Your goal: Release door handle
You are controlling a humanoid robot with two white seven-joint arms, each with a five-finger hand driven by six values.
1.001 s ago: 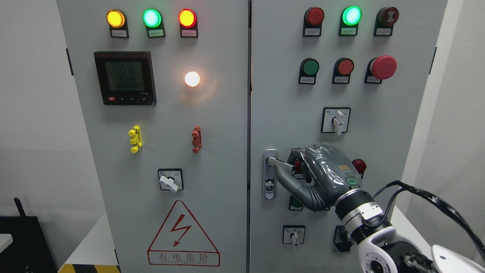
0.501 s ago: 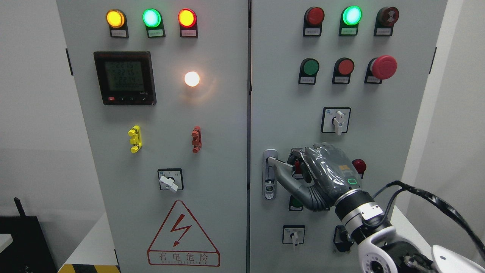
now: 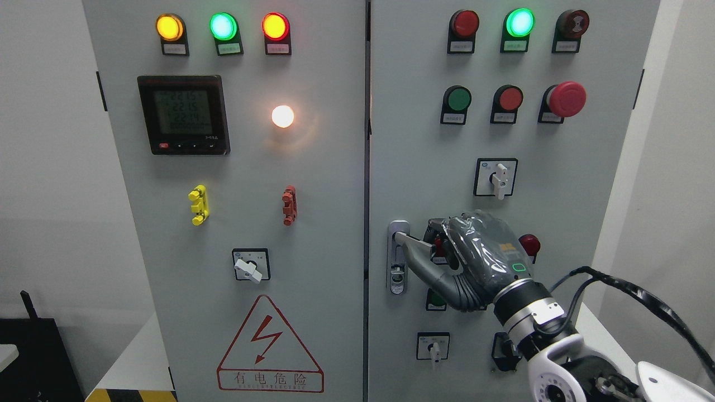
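Now right hand (image 3: 475, 254) grips the door handle (image 3: 410, 243), clenched around its lever.

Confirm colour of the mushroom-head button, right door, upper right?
Red, on a black base: the mushroom-head button. The head view is the only one.

Right hand (image 3: 475, 257) raised — fingers curled; wrist angled up-left.

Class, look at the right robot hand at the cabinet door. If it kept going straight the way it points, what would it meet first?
Probably the right cabinet door itself: the right robot hand points up-left into the panel, gripping the door handle. Depth is unclear.
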